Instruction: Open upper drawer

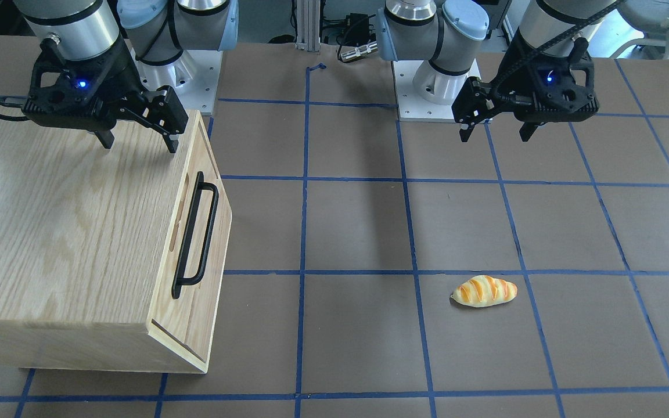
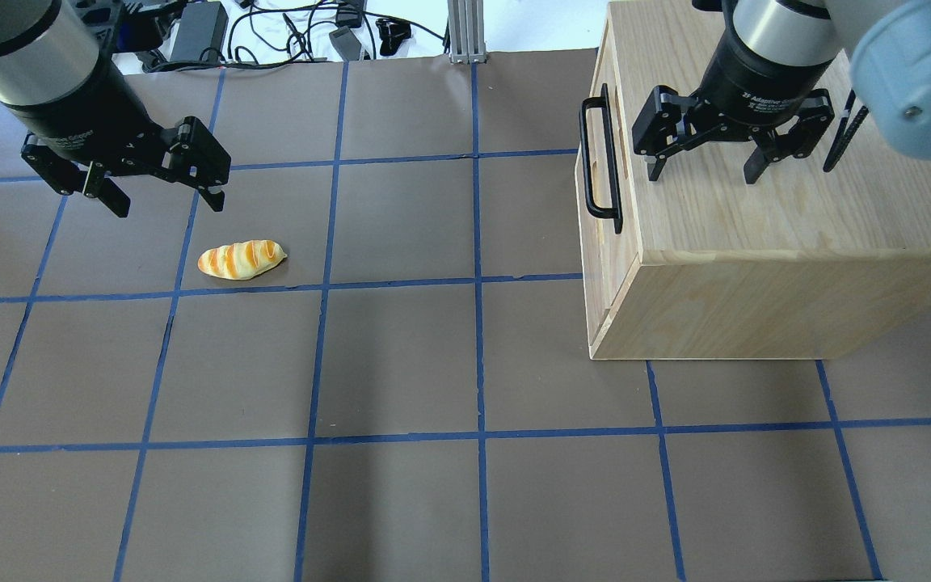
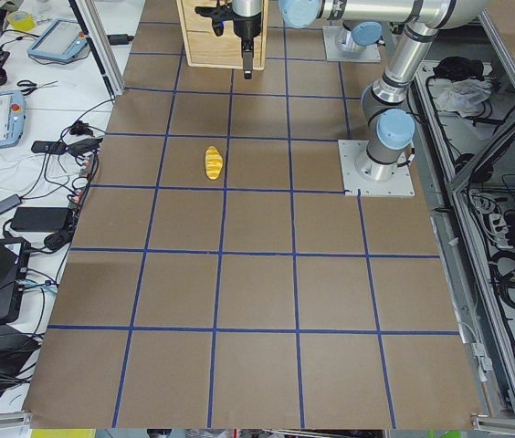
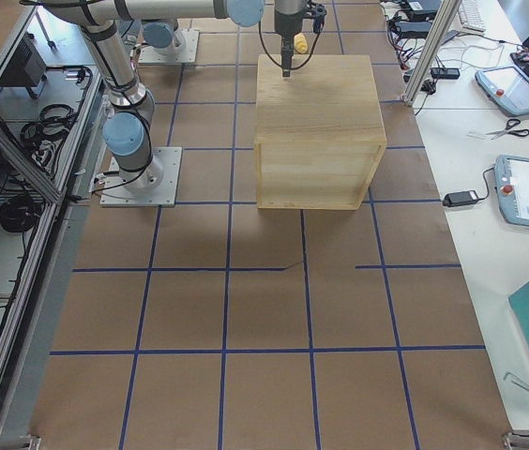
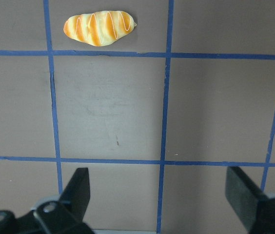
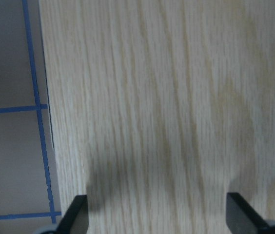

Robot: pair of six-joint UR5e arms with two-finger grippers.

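A light-wood cabinet stands on the robot's right side of the table. Its upper drawer is almost shut, with its front panel not quite flush. The drawer carries a long black bar handle, which also shows in the overhead view. My right gripper hangs open and empty above the cabinet's top, back from the handle edge, with its fingers pointing down. Its wrist view shows mostly the wood top. My left gripper is open and empty above the bare table, far from the cabinet.
A toy bread loaf lies on the table near my left gripper and also shows in the left wrist view. The brown table has a blue tape grid. The arm bases stand at the robot's edge.
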